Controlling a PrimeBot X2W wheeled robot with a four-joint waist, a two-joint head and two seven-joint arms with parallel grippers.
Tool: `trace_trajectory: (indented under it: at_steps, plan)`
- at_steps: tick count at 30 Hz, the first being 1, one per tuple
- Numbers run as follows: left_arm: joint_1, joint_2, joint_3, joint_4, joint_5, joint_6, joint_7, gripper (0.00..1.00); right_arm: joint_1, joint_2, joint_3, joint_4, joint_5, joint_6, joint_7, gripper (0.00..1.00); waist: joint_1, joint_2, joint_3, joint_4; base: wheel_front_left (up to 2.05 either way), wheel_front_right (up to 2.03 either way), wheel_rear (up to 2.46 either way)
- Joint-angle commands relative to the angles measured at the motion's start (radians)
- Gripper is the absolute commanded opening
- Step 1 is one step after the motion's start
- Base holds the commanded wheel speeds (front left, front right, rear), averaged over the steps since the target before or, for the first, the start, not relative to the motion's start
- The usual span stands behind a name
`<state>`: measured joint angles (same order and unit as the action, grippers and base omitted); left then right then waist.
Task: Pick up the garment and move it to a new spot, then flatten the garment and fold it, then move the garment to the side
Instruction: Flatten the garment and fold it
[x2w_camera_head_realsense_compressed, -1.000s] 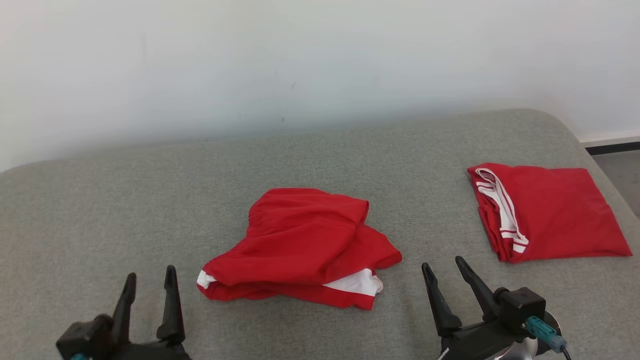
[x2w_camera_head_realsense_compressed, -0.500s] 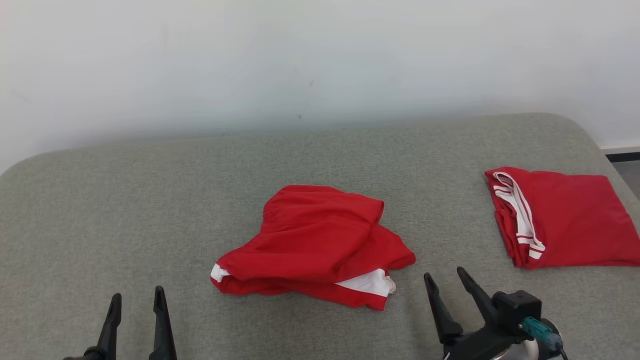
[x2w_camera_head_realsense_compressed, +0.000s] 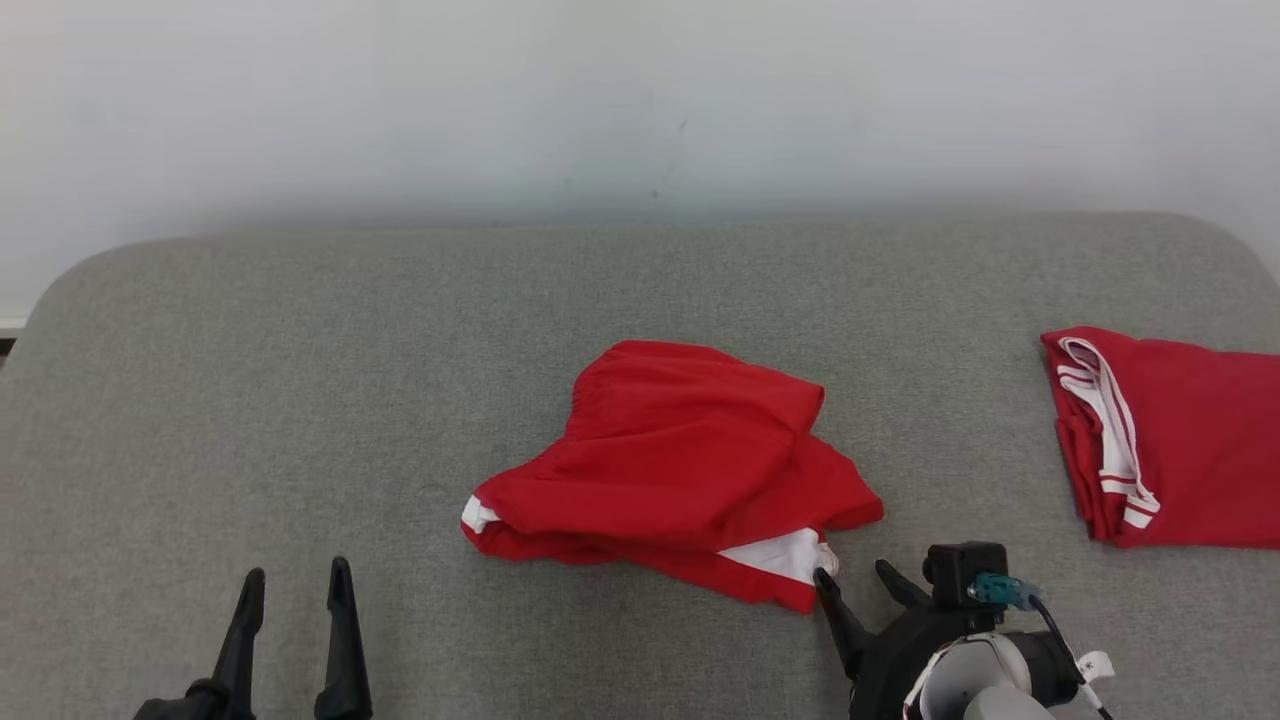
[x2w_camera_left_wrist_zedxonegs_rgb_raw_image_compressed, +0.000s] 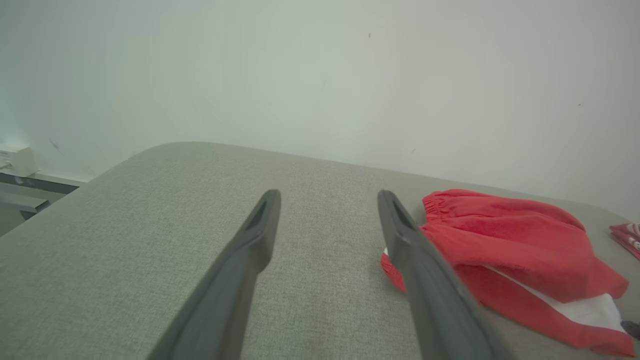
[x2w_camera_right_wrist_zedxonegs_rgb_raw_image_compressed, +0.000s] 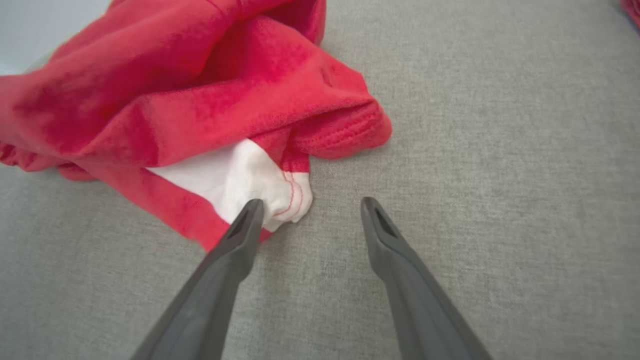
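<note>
Now the right gripper (x2w_camera_head_realsense_compressed: 853, 575), fingers spread apart, is arriving at the near white-trimmed corner of the crumpled red fabric garment (x2w_camera_head_realsense_compressed: 680, 450), which is lying mid-way across the grey woven cushion (x2w_camera_head_realsense_compressed: 300, 350). Pickup seems imminent, while the left gripper (x2w_camera_head_realsense_compressed: 297, 568) is waiting, likewise spread.

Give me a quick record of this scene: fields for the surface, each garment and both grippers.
Surface: grey woven fabric pad
Middle garment: crumpled red cloth garment with white trim, not flattened
Far-right garment: folded red cloth with white stripes
Left gripper: open, clear of the cloth
Right gripper: open, one fingertip at the crumpled garment's white corner
</note>
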<state>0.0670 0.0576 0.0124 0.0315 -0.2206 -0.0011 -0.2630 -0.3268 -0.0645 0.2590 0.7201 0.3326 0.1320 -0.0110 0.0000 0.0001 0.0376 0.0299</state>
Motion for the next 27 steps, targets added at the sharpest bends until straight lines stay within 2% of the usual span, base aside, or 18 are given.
trace_trajectory:
  at_steps: [1,4,5,6,7,8,14,20,23,27]
  plan:
    - [-0.012,-0.002,-0.001,0.003,0.009,-0.006,-0.002,1.0,-0.02,0.007,-0.002,0.026,-0.007,-0.003,0.012,1.0,0.0,-0.0001,0.024,0.027,0.0,0.0,0.0]
    - [-0.026,-0.004,0.002,0.01,0.006,-0.015,-0.002,1.0,-0.052,0.012,0.002,0.072,-0.008,-0.003,0.025,1.0,0.0,-0.0001,0.037,0.042,0.0,0.0,0.0]
    - [-0.029,-0.004,0.005,0.014,0.005,-0.016,-0.002,1.0,-0.061,0.012,0.004,0.083,-0.006,-0.003,0.021,0.71,0.0,-0.0001,0.04,0.045,0.0,0.0,0.0]
    - [-0.031,-0.005,0.007,0.016,0.004,-0.019,-0.002,1.0,-0.069,0.013,0.005,0.093,-0.006,-0.003,0.017,0.31,0.0,-0.0001,0.044,0.047,0.0,0.0,0.0]
    - [-0.034,-0.005,0.009,0.017,0.005,-0.021,-0.002,1.0,-0.075,0.013,0.008,0.1,-0.006,-0.003,0.01,0.31,0.0,-0.0001,0.046,0.048,0.0,0.0,0.0]
    - [-0.036,-0.006,0.011,0.017,0.005,-0.022,-0.002,1.0,-0.082,0.014,0.01,0.108,-0.005,-0.003,0.005,0.0,0.0,-0.0001,0.05,0.048,0.0,0.0,0.0]
    - [-0.042,-0.007,0.024,0.015,-0.002,-0.017,-0.002,1.0,-0.113,0.01,-0.008,0.141,-0.026,-0.003,-0.037,0.0,0.0,-0.0001,0.061,0.031,0.0,0.0,0.0]
    - [-0.039,-0.007,0.025,0.016,-0.017,-0.009,-0.002,1.0,-0.119,-0.034,-0.052,0.111,-0.082,-0.003,-0.079,0.0,0.0,-0.0001,0.045,0.002,0.0,0.0,0.0]
    - [-0.031,-0.007,0.023,0.013,-0.021,-0.002,-0.002,1.0,-0.096,-0.071,-0.095,0.059,-0.133,-0.003,-0.081,0.0,0.0,-0.0001,0.03,-0.019,0.0,0.0,0.0]
    - [-0.016,-0.007,0.02,0.006,-0.028,0.007,-0.002,1.0,-0.045,-0.097,-0.179,-0.042,-0.196,-0.003,-0.03,0.0,0.0,-0.0001,0.012,-0.047,0.0,0.0,0.0]
